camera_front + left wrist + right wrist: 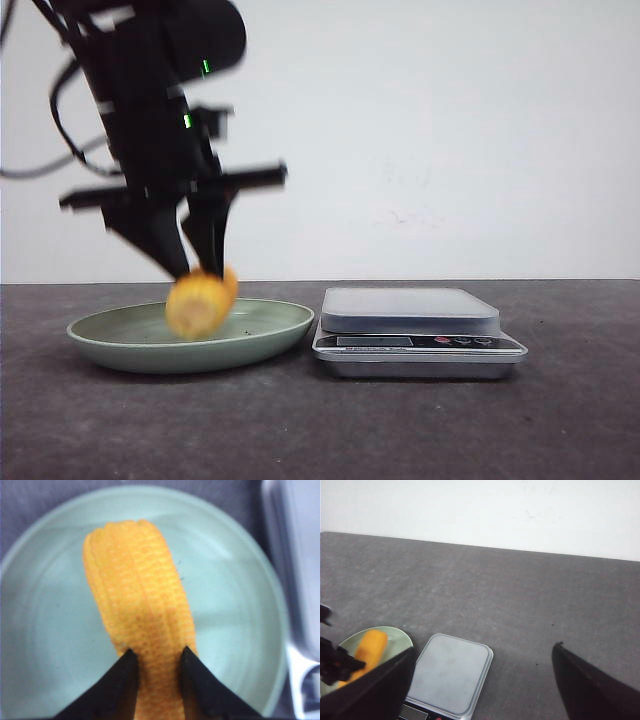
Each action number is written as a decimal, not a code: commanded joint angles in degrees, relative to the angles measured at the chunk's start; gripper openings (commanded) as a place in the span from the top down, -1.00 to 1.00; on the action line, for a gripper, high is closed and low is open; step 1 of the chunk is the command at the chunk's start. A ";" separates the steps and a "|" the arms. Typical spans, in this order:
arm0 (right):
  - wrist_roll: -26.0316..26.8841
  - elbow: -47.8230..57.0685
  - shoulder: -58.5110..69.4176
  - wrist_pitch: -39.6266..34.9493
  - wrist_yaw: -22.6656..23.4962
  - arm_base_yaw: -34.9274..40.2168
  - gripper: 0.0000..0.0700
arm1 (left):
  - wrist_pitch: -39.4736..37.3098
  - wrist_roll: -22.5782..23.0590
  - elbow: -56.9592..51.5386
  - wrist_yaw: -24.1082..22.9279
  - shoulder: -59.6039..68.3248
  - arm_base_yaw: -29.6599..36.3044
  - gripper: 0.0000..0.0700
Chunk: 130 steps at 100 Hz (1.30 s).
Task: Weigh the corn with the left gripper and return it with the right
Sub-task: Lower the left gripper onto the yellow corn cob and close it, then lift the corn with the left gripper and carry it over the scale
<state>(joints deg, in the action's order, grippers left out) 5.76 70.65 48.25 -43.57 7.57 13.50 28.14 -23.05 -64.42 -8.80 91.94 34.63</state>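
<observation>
Now the left tool (pixel 197 272) grips the corn (pixel 201 302) between its fingers (pixel 122 682), just above the plate (pixel 275 335); beside it, the scale (pixel 410 310). Right tool (pixel 480 680) gapes wide.

No legible text or numbers anywhere.

Probably lab; bare tabletop (pixel 320 430), blank wall (pixel 450 130)

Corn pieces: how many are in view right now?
1. The corn is gripped by the left gripper over the green plate, left of the scale. No others visible.
</observation>
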 commanded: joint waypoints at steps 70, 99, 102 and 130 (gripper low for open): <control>-0.39 1.07 0.26 0.61 -0.04 0.31 -0.58 | -4.96 0.83 -14.34 8.79 3.96 10.36 0.99; -0.35 1.07 0.28 0.59 -0.07 0.31 -0.58 | -8.70 0.87 -17.11 8.85 15.37 11.26 0.99; -0.31 1.07 0.28 0.59 -0.07 0.31 -0.58 | -8.81 0.76 -17.31 8.87 16.09 11.26 0.99; -0.17 1.07 0.28 -0.20 -0.09 0.31 -0.58 | -11.54 0.50 -17.46 9.05 17.84 11.56 0.99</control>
<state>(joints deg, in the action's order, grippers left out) 5.78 70.65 48.25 -44.12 7.55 13.50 17.80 -22.24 -80.38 0.03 108.51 45.52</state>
